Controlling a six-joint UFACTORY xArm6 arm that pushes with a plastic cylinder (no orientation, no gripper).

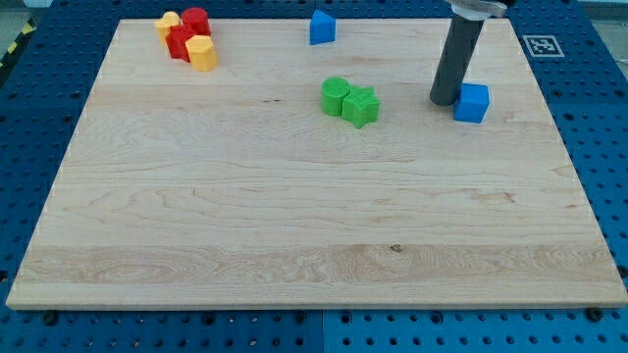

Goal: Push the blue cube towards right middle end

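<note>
The blue cube sits on the wooden board at the view's upper right. My tip rests on the board just left of the cube, touching or nearly touching its left side. The dark rod rises from there toward the view's top edge.
A second blue block with a peaked top sits near the board's top edge. A green cylinder and a green star block touch each other left of my tip. Red blocks and yellow blocks cluster at the top left.
</note>
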